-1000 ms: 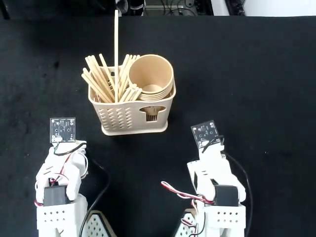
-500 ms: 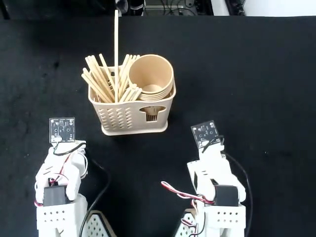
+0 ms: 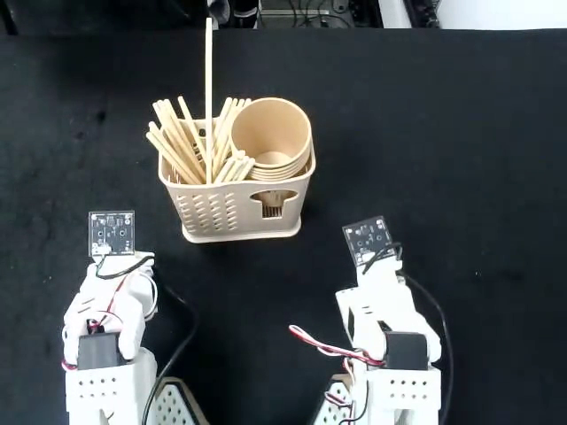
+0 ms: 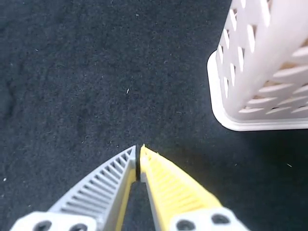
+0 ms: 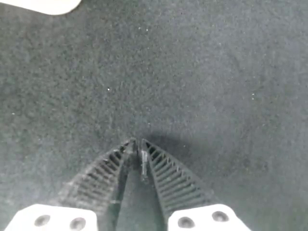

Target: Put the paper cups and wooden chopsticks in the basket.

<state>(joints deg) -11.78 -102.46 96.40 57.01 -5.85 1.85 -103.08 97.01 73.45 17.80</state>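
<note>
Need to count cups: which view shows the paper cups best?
The high view: it looks down into the nested paper cups in the basket. The left wrist view catches the basket's wall, the right wrist view a pale corner.

- left arm (image 3: 111,305) folded back over its base, at the table's (image 3: 478,142) near edge, toward the left corner
- left gripper (image 4: 138,152) low over the table, gray and yellow fingertips pressed together
- right arm (image 3: 387,310) folded the same way, near edge, about mid-table, wrist angled slightly left
- right gripper (image 5: 138,144) black fingertips touching, close above the table
</note>
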